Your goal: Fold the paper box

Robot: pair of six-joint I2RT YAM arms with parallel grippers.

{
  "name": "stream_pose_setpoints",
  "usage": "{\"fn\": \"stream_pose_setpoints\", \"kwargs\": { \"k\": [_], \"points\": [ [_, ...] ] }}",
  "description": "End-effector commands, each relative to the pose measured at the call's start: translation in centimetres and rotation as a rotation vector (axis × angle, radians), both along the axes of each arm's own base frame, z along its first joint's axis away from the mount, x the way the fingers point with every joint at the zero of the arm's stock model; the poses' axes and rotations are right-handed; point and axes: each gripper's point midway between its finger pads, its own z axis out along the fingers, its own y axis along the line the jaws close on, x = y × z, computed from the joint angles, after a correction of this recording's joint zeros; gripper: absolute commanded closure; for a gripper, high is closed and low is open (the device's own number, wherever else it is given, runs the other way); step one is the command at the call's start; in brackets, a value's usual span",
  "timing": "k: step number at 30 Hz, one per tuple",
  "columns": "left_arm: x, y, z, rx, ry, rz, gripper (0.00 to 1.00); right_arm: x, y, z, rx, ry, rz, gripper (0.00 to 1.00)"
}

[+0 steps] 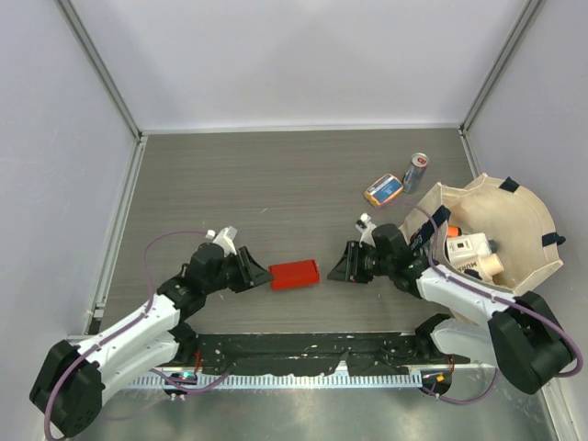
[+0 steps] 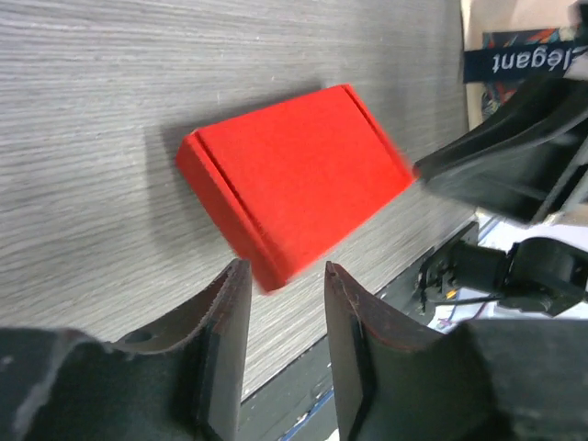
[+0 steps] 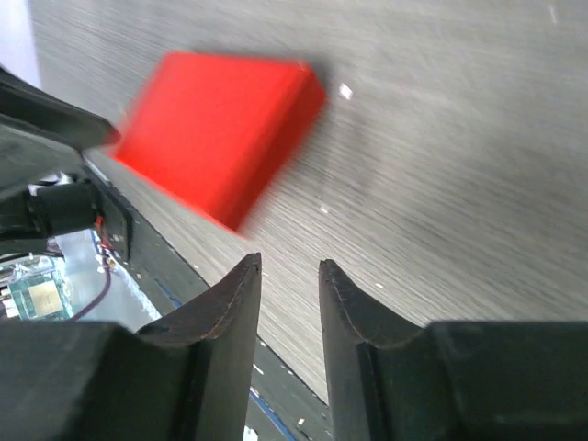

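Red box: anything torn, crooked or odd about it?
Nothing stands out. The red box lies closed and flat on the table, slightly angled, between the left pincer and right pincer; no tears visible.

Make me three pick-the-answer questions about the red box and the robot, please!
1. Where is the red box? A between the left tool and the right tool; B against the far wall; C in the air.
2. How many drink cans are on the table? A three; B one; C five.
3. How is the box? A torn in half; B flaps standing up; C closed, lid down.
Answers: A, a tool sits at each end; B, only one shows; C, its lid lies flat.
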Motion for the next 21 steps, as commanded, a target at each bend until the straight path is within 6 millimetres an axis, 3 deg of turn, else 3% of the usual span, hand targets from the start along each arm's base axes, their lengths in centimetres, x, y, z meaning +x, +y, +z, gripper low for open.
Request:
{"fn": "stream_pose_setpoints", "kwargs": {
  "k": [1, 3, 5, 8, 10, 11, 13, 15, 21],
  "points": [
    [-1.4, 0.1, 2.1, 0.048, -0.058, -0.117, 0.53, 2.3, 0.7, 5.3, -0.001, -0.146, 0.030, 0.60],
    [-0.9, 0.1, 3.8, 0.044, -0.114, -0.116, 0.39, 3.0, 1.0, 6.7, -0.006, -0.172, 0.039, 0.58],
    [-0.1, 0.0, 5.5, 0.063, -0.190, -0.131, 0.34, 3.4, 1.0, 7.2, -0.025, -0.195, 0.051, 0.56],
    [1.0, -0.1, 5.9, 0.137, -0.197, -0.154, 0.29, 4.0, 0.8, 7.9, -0.061, -0.210, 0.053, 0.54],
    [1.5, 0.2, 4.8, 0.225, -0.175, -0.178, 0.27, 4.4, 0.5, 8.1, -0.093, -0.214, 0.052, 0.53],
    [1.8, -0.6, 4.4, 0.271, -0.150, -0.207, 0.26, 4.4, 0.4, 8.1, -0.105, -0.213, 0.052, 0.52],
    [2.6, 0.5, 2.8, 0.438, -0.119, -0.163, 0.27, 4.6, 0.2, 8.0, -0.127, -0.211, 0.051, 0.51],
    [3.2, 0.0, 1.9, 0.553, -0.118, -0.135, 0.27, 4.2, 0.3, 7.6, -0.129, -0.191, 0.066, 0.48],
    [2.6, -1.1, -1.4, 0.597, 0.001, -0.093, 0.25, 2.4, 2.8, 4.5, -0.042, -0.080, 0.093, 0.48]
  ]
}}
